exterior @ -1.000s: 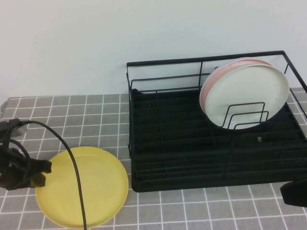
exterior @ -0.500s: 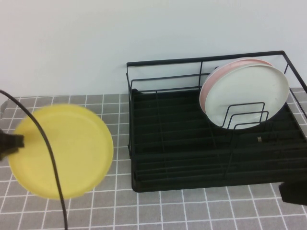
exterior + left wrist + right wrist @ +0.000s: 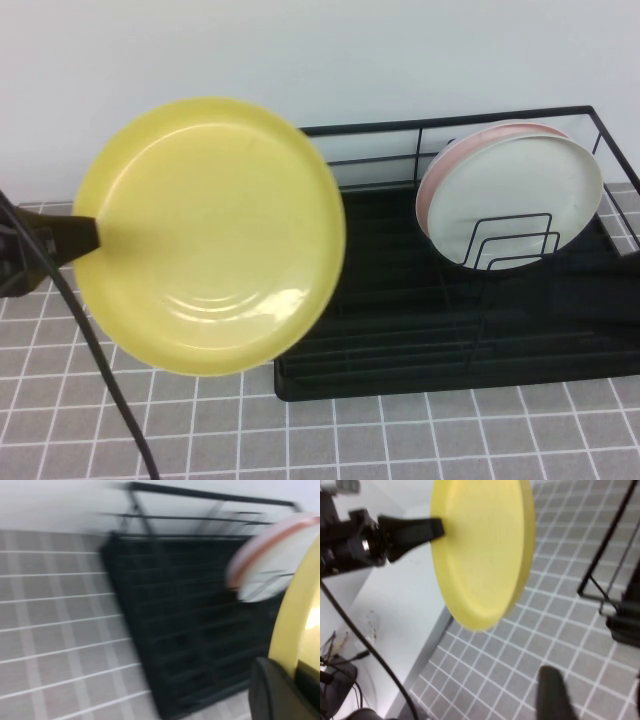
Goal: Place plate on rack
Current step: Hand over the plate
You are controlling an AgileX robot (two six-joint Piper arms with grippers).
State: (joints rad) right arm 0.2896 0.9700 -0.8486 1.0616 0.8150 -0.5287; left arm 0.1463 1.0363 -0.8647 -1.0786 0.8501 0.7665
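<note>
Yellow plate [image 3: 210,235] is being pinched at its rim by the left gripper [image 3: 88,236] jaws, tilted up above the grey-tiled tabletop [image 3: 420,440] beside the rack [image 3: 450,330]. Right gripper [image 3: 555,692] is raised high nearby; its jaws are partly open and opening.

I counted three plates in all: one yellow plate [image 3: 212,235] clamped at its rim by the left gripper [image 3: 85,236] and held in the air, one white plate [image 3: 515,200] and one pink plate [image 3: 452,158] standing together. There was one rack [image 3: 400,330]. Of the right gripper [image 3: 555,690] I saw one dark finger.
</note>
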